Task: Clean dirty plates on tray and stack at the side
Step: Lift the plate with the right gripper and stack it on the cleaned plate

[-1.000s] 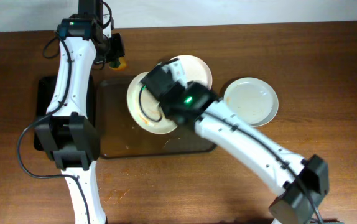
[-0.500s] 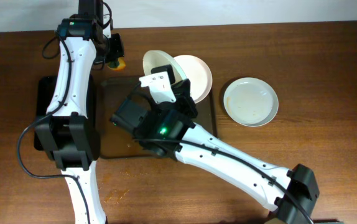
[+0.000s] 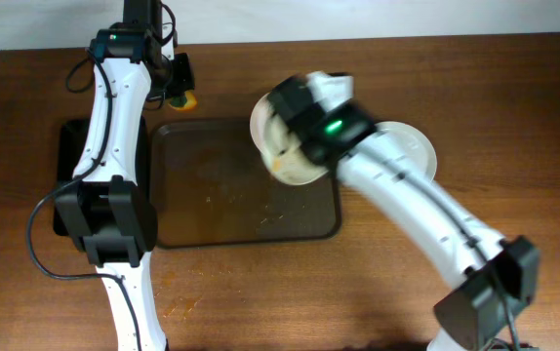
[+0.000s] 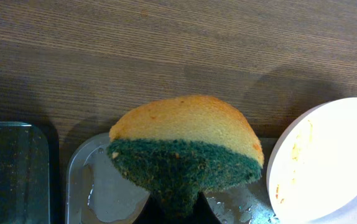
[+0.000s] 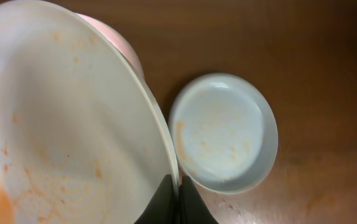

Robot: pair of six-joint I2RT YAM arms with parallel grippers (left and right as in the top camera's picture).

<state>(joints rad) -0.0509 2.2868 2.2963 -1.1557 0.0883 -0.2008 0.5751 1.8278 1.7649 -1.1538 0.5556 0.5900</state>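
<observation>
With right pincer (image 5: 177,198), clamps the rim of a smeared plate (image 5: 60,124), tilted over the tray's (image 3: 202,185) far right corner, near a second plate (image 5: 223,132) on the table (image 3: 495,88). With left pincer (image 3: 182,88), pinches a sponge (image 4: 185,143) beyond the tray's far left corner.

A large white plate (image 5: 60,124) smeared with orange hangs tilted over the right edge of the brown, crumb-strewn tray (image 3: 212,166), pinched at its rim by the right claw (image 5: 177,190). A similar-sized pale plate (image 5: 223,132) lies flat on the bench to the right. The left claw (image 3: 180,88) grips a yellow-and-green sponge (image 4: 188,140) beyond the tray's far left corner.
</observation>
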